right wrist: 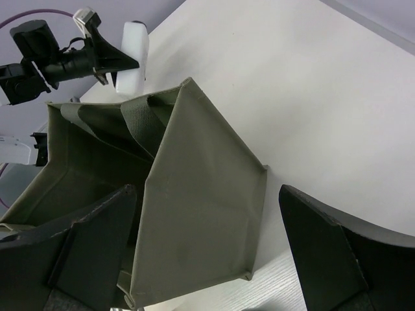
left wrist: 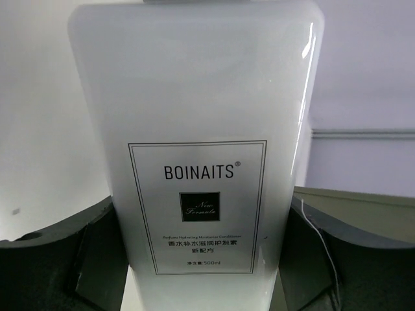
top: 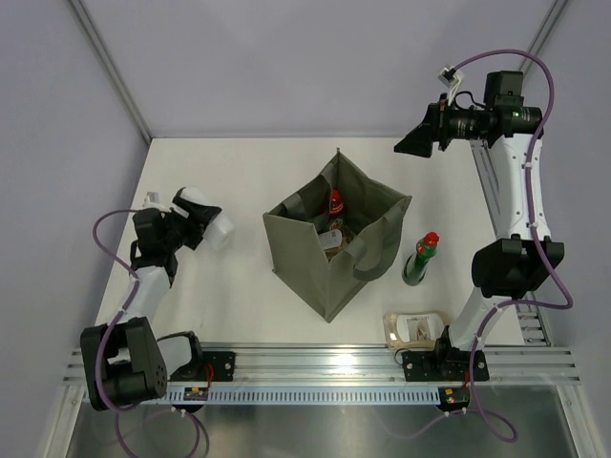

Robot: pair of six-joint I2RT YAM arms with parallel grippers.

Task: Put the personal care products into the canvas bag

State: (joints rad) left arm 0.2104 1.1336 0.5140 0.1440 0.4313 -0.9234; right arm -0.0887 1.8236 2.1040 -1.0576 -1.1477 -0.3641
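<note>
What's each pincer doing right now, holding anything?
Left pincer: closed on the white bottle.
Right pincer: open, holding nothing.

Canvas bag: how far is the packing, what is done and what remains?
Done: one red bottle sits inside the canvas bag. In hand: the left jaws grip the white bottle. Left: the green bottle and beige pouch are outside it; the right jaws are open, empty.

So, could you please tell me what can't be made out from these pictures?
White bottle cap: left wrist view, cut off by the top edge.
Canvas bag contents: top view, mostly hidden by its walls.
Beige pouch: top view, partly behind the right arm.
</note>
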